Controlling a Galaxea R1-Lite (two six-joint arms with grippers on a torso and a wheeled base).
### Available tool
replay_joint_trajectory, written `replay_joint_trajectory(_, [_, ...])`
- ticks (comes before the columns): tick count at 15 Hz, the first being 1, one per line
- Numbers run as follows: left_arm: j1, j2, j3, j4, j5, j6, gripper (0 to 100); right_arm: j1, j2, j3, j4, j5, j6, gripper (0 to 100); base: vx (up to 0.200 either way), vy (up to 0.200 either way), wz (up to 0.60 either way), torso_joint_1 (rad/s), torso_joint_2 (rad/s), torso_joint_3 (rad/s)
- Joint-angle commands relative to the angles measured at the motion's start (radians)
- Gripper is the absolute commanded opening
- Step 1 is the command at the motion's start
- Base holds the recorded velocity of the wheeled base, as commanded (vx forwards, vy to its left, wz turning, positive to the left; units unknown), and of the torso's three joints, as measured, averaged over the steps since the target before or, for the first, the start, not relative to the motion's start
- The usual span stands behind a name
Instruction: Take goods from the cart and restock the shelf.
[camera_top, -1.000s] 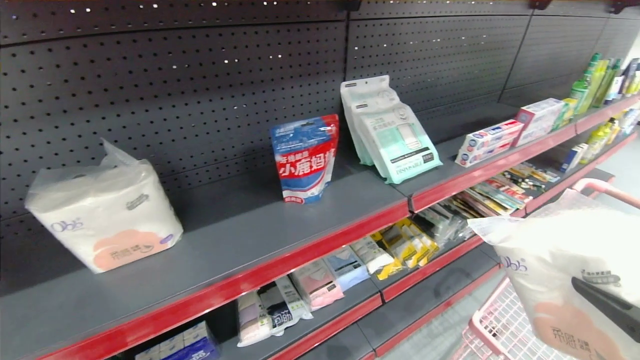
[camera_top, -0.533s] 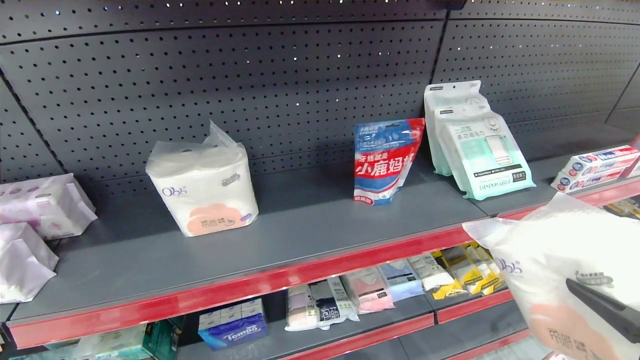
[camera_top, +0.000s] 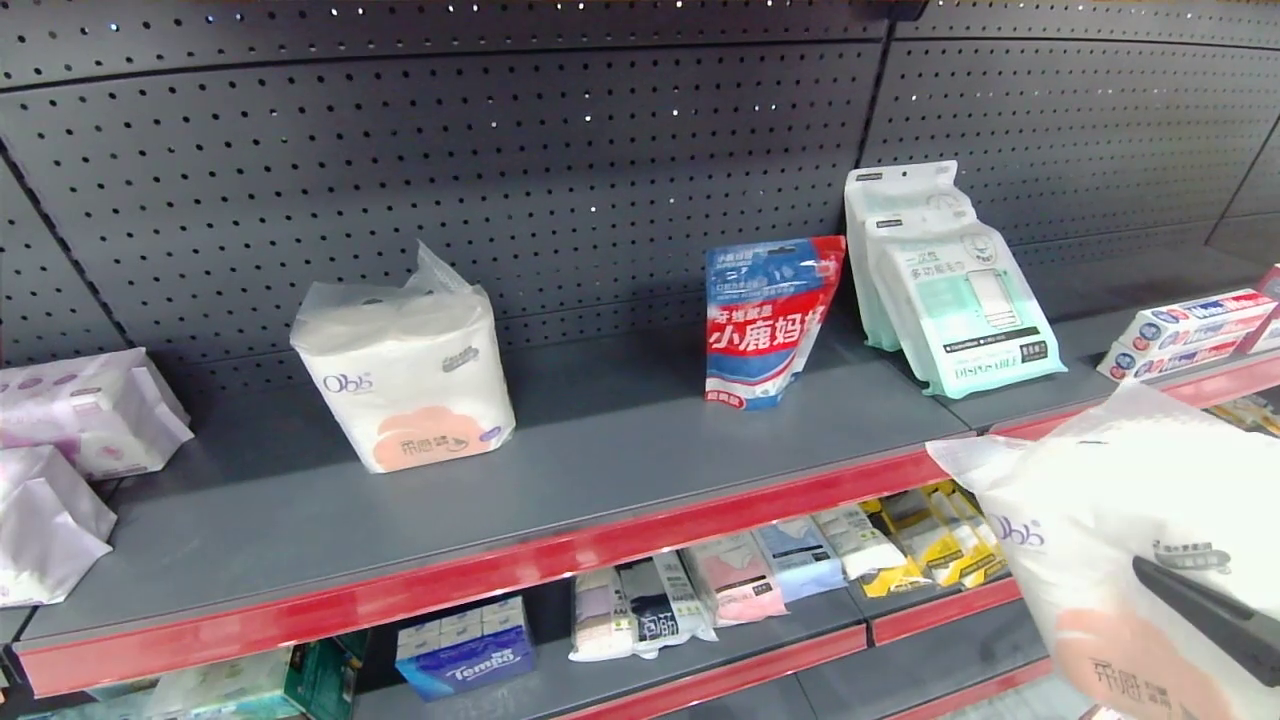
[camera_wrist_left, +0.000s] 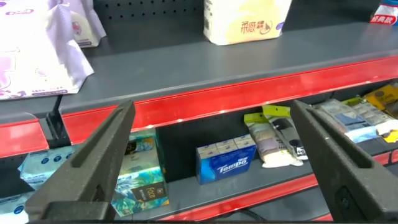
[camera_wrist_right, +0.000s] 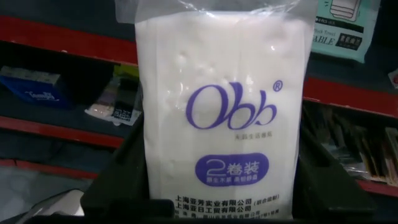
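Note:
My right gripper (camera_wrist_right: 221, 186) is shut on a white two-roll paper pack (camera_wrist_right: 224, 106), one dark finger on each side. In the head view this pack (camera_top: 1130, 560) hangs at the lower right, in front of and below the red front edge of the grey shelf (camera_top: 600, 440), with one gripper finger (camera_top: 1205, 605) across it. A matching paper pack (camera_top: 405, 365) stands upright on the shelf, left of centre. My left gripper (camera_wrist_left: 214, 155) is open and holds nothing; it faces the shelf's red edge (camera_wrist_left: 249, 93).
On the shelf, a blue-and-red pouch (camera_top: 765, 320) stands upright, with pale green packs (camera_top: 950, 285) and toothpaste boxes (camera_top: 1185, 330) to its right. Pink-white packs (camera_top: 80, 410) lie at the far left. Bare shelf lies between the standing paper pack and the pouch. Small goods fill the lower shelf (camera_top: 465, 655).
The head camera swung left about a second ago, bringing the shelf's left part into view and the pink cart out. The held pack stays at the lower right; in the last half second almost nothing shifted.

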Motion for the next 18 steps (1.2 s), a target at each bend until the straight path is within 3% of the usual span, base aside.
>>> replay_joint_trajectory(1, [0.001, 0.006, 0.0, 0.0, 0.0, 0.002, 100, 0.027, -0.022, -0.001, 0.001, 0.052, 0.052, 0, 0.0, 0.0, 0.0, 0.0, 0.0, 0.0])
replay_joint_trajectory(4, [0.001, 0.0, 0.0, -0.002, 0.003, 0.003, 100, 0.024, -0.06, 0.017, 0.004, 0.048, 0.027, 0, 0.0, 0.0, 0.0, 0.0, 0.0, 0.0])
replay_joint_trajectory(6, [0.001, 0.0, -0.011, -0.009, 0.0, 0.034, 100, 0.024, -0.072, -0.007, 0.002, 0.029, 0.035, 0, 0.0, 0.0, 0.0, 0.0, 0.0, 0.0])
replay_joint_trajectory(7, [-0.007, 0.078, -0.155, -0.002, 0.006, 0.023, 100, 0.025, -0.074, -0.007, 0.001, 0.035, 0.049, 0, 0.0, 0.0, 0.0, 0.0, 0.0, 0.0])
replay_joint_trajectory(8, [-0.028, 0.245, -0.321, 0.021, -0.005, -0.038, 100, 0.027, -0.075, -0.009, 0.001, 0.036, 0.064, 0, 0.0, 0.0, 0.0, 0.0, 0.0, 0.0])
replay_joint_trajectory(9, [-0.028, 0.245, -0.321, 0.021, -0.005, -0.038, 100, 0.027, -0.075, -0.009, 0.001, 0.036, 0.064, 0, 0.0, 0.0, 0.0, 0.0, 0.0, 0.0])
replay_joint_trajectory(10, [-0.051, 0.356, -0.388, 0.056, 0.006, -0.055, 100, 0.028, -0.074, -0.021, 0.001, 0.038, 0.061, 0, 0.0, 0.0, 0.0, 0.0, 0.0, 0.0])
replay_joint_trajectory(11, [-0.042, 0.425, -0.379, 0.055, 0.029, -0.026, 100, 0.027, -0.068, -0.033, 0.002, 0.035, 0.061, 0, 0.0, 0.0, 0.0, 0.0, 0.0, 0.0])
replay_joint_trajectory(13, [-0.03, 0.555, -0.371, 0.01, 0.064, -0.033, 100, 0.027, -0.069, -0.035, 0.002, 0.032, 0.061, 0, 0.0, 0.0, 0.0, 0.0, 0.0, 0.0])
replay_joint_trajectory(15, [-0.038, 0.655, -0.354, -0.02, -0.031, -0.027, 100, 0.025, -0.068, -0.035, 0.002, 0.03, 0.061, 0, 0.0, 0.0, 0.0, 0.0, 0.0, 0.0])
replay_joint_trajectory(17, [-0.03, 0.798, -0.356, -0.144, -0.261, -0.027, 100, 0.024, -0.056, -0.038, 0.01, 0.03, 0.061, 0, 0.0, 0.0, 0.0, 0.0, 0.0, 0.0])
replay_joint_trajectory(18, [-0.019, 0.851, -0.356, -0.209, -0.318, -0.026, 100, 0.024, -0.045, -0.041, 0.01, 0.03, 0.061, 0, 0.0, 0.0, 0.0, 0.0, 0.0, 0.0])
